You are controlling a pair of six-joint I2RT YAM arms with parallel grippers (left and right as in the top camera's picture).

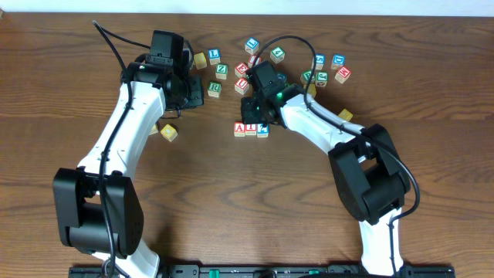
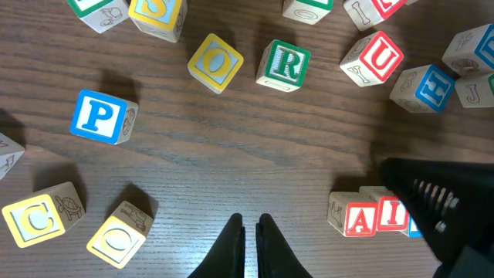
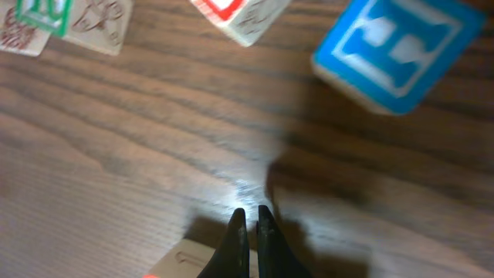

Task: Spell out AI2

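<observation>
Three white-faced cubes stand in a row on the table: the red A, the red I and the blue 2. The left wrist view shows the A and I side by side. The 2 is only a blue sliver behind the right arm. My right gripper hovers just behind the row, shut and holding nothing. A pale cube edge shows under its fingers. My left gripper hangs left of the row, shut and empty.
Other letter cubes lie scattered behind the row: green R, red U, blue H, yellow O. Blue P and yellow C lie left. A blue cube sits ahead of the right gripper.
</observation>
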